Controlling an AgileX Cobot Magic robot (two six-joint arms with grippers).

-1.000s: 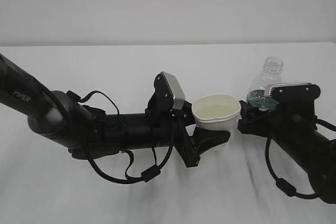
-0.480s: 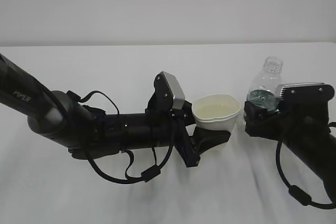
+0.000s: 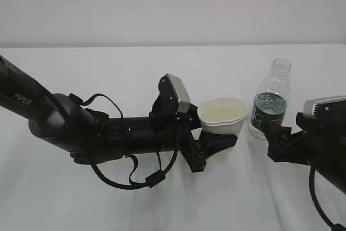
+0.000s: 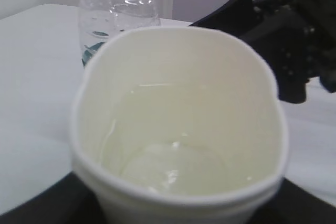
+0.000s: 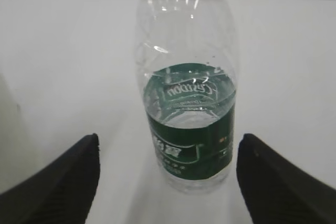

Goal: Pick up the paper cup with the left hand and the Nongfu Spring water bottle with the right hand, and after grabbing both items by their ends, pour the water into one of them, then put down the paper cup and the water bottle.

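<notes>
The paper cup (image 3: 223,114) is cream-white, its rim squeezed to an oval, with clear water (image 4: 173,166) in its bottom. My left gripper (image 3: 223,138) is shut on it low on its sides; the cup fills the left wrist view (image 4: 178,103). The Nongfu Spring water bottle (image 3: 271,104) stands upright and capless on the table just right of the cup, with some water at its green label (image 5: 191,129). My right gripper (image 3: 279,134) is open, drawn back to the lower right of the bottle. Its two fingers (image 5: 68,182) flank the bottle without touching it.
White table (image 3: 108,68) with a plain grey wall behind. The left arm with looped cables (image 3: 108,133) lies low across the left half. The right arm's body (image 3: 324,144) sits at the right edge, also seen beyond the cup (image 4: 283,40).
My right gripper has let go of the bottle and pulled back to the right and toward the camera. The bottle stays standing. The left arm and cup have not moved.
</notes>
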